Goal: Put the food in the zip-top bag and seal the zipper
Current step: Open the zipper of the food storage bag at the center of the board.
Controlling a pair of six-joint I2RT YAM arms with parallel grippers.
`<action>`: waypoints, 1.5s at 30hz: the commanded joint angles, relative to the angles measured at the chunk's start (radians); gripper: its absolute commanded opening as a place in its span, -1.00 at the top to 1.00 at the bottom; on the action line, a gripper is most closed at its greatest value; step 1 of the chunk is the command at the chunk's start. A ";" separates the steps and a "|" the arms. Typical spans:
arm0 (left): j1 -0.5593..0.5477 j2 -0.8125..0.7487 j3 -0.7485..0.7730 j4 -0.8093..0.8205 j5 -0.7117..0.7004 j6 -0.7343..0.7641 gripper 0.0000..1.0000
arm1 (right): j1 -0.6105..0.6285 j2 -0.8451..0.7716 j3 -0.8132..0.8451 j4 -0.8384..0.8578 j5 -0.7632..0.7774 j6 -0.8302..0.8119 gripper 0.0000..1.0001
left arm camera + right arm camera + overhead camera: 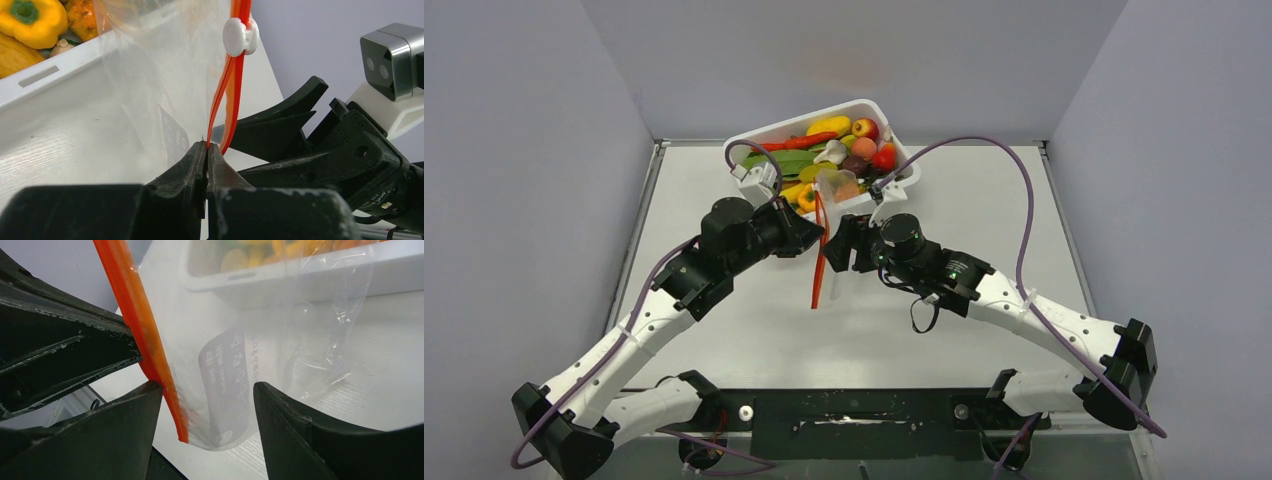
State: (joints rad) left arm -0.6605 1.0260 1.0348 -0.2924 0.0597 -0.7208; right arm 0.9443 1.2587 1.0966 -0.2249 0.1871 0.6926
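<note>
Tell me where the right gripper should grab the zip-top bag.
Probably the zipper strip near its lower end: it looks the stiffest edge of the zip-top bag and hangs between the fingers of the open right gripper. Come from the side opposite the left gripper, which pinches the strip itself.

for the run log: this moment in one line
left claw: shut on zip-top bag | right claw: open, straddling bag corner | food: in tub

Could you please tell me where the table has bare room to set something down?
Bare pale table lies left and right of the white rectangular plastic tub, and near, between the forearms. Crowded mid-table: the clear plastic bag.
</note>
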 commanded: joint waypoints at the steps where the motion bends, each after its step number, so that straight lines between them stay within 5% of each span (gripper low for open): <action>1: -0.006 0.006 0.009 0.021 0.004 0.011 1.00 | 0.006 0.008 0.051 0.083 0.040 0.016 -0.35; 13: -0.004 0.011 -0.005 0.018 0.001 0.020 1.00 | 0.004 0.063 0.053 0.113 0.038 0.024 -0.31; 23: -0.003 0.002 0.024 -0.064 -0.052 0.076 1.00 | 0.001 0.029 0.028 0.016 0.205 0.010 0.20; 36: -0.004 0.015 0.031 -0.078 -0.036 0.096 1.00 | 0.007 0.044 0.047 -0.030 0.287 -0.031 0.42; 42: 0.001 0.010 0.059 -0.137 -0.094 0.129 1.00 | 0.010 0.015 0.085 -0.093 0.319 -0.091 1.00; 45: 0.008 0.006 0.082 -0.194 -0.171 0.172 1.00 | 0.008 -0.061 0.081 -0.127 0.407 -0.136 1.00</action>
State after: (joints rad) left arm -0.6601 1.0451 1.0382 -0.4370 -0.0143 -0.6128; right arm 0.9504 1.3025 1.1252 -0.3279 0.4610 0.6308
